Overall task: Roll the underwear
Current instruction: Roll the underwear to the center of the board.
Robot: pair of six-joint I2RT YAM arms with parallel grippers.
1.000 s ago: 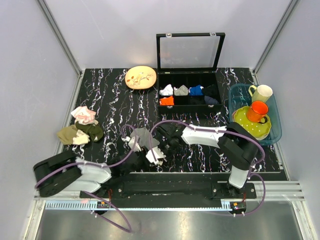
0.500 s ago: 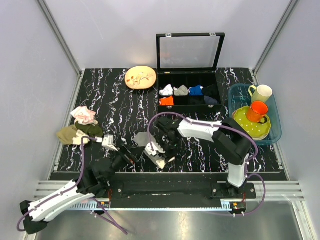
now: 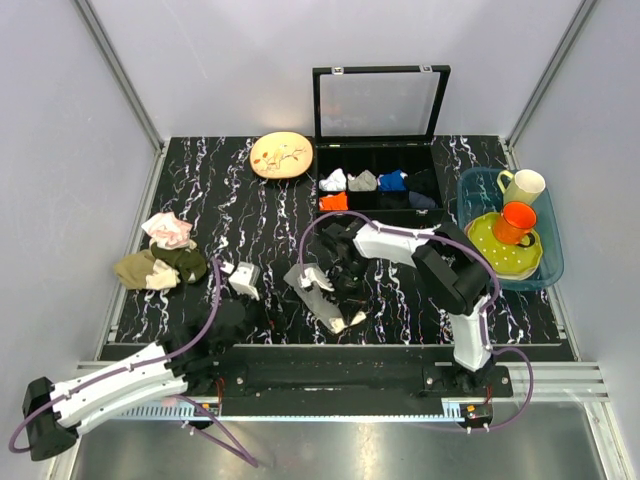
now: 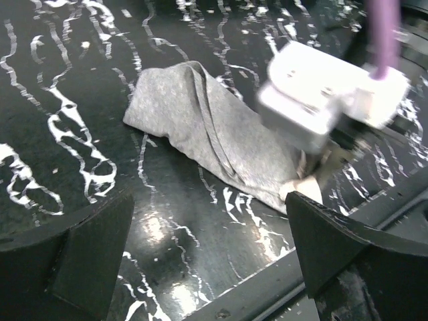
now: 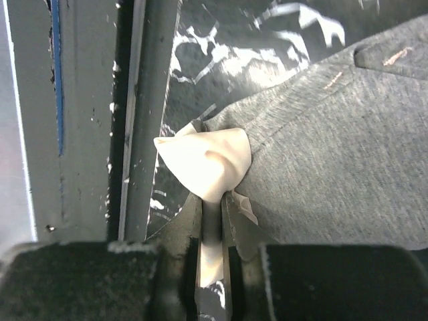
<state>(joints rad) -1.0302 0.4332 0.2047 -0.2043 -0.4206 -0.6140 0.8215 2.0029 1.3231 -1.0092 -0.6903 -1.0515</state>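
The underwear (image 3: 328,305) is a grey cloth lying stretched on the black marbled table, its cream edge toward the near rail. In the right wrist view my right gripper (image 5: 214,214) is shut on that cream edge (image 5: 204,166), with the grey cloth (image 5: 334,154) spreading to the right. From above, the right gripper (image 3: 347,314) points down at the cloth's near end. My left gripper (image 3: 255,292) stands open to the left of the cloth and apart from it. Its own view shows the underwear (image 4: 200,134) ahead, nothing between the wide dark fingers (image 4: 90,257), gripper (image 4: 214,261).
Pink-and-white cloth (image 3: 168,230) and olive and tan cloths (image 3: 160,268) lie at the left. An oval plate (image 3: 281,155) and an open black compartment box (image 3: 378,212) stand at the back. A blue basin (image 3: 548,262) with cups is at the right. The front rail (image 5: 144,100) runs close by.
My left gripper has opened, let go of the underwear and drawn away to the left. My right gripper has pulled the cream edge to the right, stretching the cloth.
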